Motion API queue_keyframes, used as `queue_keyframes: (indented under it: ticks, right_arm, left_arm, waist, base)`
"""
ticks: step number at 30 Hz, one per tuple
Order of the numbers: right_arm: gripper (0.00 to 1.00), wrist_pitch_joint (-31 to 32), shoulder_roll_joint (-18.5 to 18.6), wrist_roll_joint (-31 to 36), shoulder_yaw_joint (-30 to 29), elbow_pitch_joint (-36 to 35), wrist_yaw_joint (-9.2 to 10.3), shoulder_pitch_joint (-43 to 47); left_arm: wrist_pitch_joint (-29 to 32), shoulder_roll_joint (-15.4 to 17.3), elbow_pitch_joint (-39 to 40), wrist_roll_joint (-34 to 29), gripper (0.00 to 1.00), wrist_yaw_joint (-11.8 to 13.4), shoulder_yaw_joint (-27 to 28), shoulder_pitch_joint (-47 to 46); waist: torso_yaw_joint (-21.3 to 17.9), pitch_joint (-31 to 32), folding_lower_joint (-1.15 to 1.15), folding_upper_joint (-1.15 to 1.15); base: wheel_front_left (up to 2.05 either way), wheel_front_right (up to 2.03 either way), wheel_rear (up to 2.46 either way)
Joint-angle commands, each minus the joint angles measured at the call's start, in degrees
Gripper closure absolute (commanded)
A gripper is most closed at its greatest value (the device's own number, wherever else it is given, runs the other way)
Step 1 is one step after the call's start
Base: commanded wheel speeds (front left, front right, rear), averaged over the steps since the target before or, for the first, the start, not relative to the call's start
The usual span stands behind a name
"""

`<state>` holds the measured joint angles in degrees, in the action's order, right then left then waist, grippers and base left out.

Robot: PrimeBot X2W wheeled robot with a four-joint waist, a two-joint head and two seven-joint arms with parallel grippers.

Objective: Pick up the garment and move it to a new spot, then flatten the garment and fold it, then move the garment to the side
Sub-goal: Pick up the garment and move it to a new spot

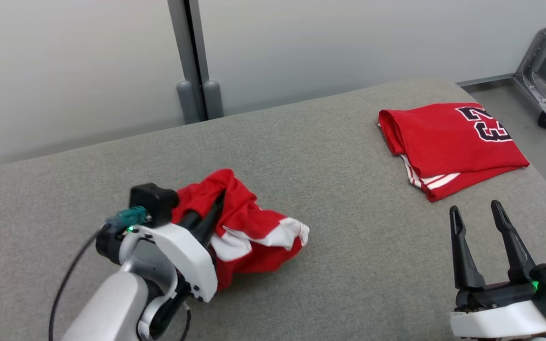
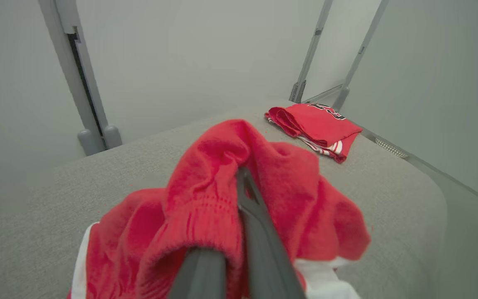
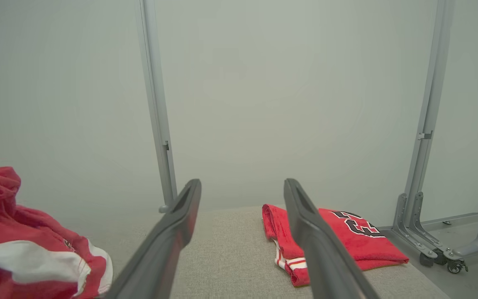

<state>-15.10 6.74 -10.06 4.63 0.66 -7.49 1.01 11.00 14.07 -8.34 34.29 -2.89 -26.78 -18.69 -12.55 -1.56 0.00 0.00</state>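
Closest in, the left gripper (image 1: 218,204) was clamped on the crumpled garment (image 1: 254,227), red with white panels, held above the grey table (image 1: 339,199) at seven o'clock. Two red pieces were there in all; the folded jersey (image 1: 448,142), dark-numbered, sat at two o'clock. Of two grippers, the right gripper (image 1: 477,210) at five o'clock stood spread, empty.
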Motion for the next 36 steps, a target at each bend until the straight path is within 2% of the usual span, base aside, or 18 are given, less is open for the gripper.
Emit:
queue_keyframes:
  ticks: [1,4,9,10,17,20,24,33,36]
  right_arm:
    - [0.00,-0.06,-0.07,-0.01,0.20,-0.39,-0.01,-0.26]
    - [0.00,-0.06,-0.46,-0.16,0.39,-0.66,-0.01,-1.51]
    - [0.00,-0.06,-1.00,-0.03,1.72,-0.47,-0.01,-3.72]
    - [0.00,-0.06,-1.08,-0.03,1.77,-0.48,0.00,-4.19]
    - [0.00,-0.06,-1.21,0.20,2.14,0.26,0.00,-4.94]
    - [0.00,-0.06,-1.01,0.09,2.18,0.76,0.00,-3.89]
    - [0.00,-0.05,-0.78,-0.30,2.76,1.29,0.00,-2.89]
    - [0.00,-0.05,-0.10,-0.84,2.76,1.51,0.00,0.34]
    - [0.00,-0.06,0.03,-0.89,1.92,1.25,0.00,1.89]
  left_arm:
    - [-0.47,0.57,-0.56,-1.66,1.00,0.34,-0.54,0.15]
    - [-2.34,-2.52,-4.55,-3.52,1.00,0.71,-3.54,0.52]
    - [-7.55,-7.04,-14.96,-5.68,1.00,1.37,-5.23,-4.01]
    - [-8.51,-7.73,-16.98,-6.19,0.00,1.46,-5.61,-4.99]
    - [-14.52,-10.16,-22.50,-5.67,0.00,0.19,-7.02,-10.38]
    - [-16.66,-10.58,-21.18,-4.42,0.00,-0.04,-6.89,-9.77]
    - [-17.18,-10.27,-18.02,-2.03,0.00,1.02,-5.63,-5.68]
    - [-8.28,-4.24,-8.96,3.07,0.00,4.77,-4.78,9.63]
    - [-7.06,-1.49,-4.34,3.48,0.00,7.12,-3.80,14.63]
  waist:
    - [-0.98,-1.32,0.00,0.00]
    - [-1.76,-3.79,0.00,0.00]
    - [-2.19,-7.94,0.00,0.00]
    - [-2.13,-8.59,0.00,0.00]
    - [0.57,-9.19,0.00,0.00]
    - [2.51,-7.13,0.00,0.00]
    - [5.01,-4.04,0.00,0.00]
    - [9.99,1.54,0.00,0.00]
    - [11.61,2.77,0.00,0.00]
  base:
    - [0.00,0.00,0.00]
    - [0.00,0.00,0.00]
    - [0.00,0.00,0.00]
    - [0.00,0.00,0.00]
    - [0.00,0.00,0.00]
    - [0.00,0.00,0.00]
    - [0.00,0.00,0.00]
    - [0.00,0.00,0.00]
    - [0.00,0.00,0.00]
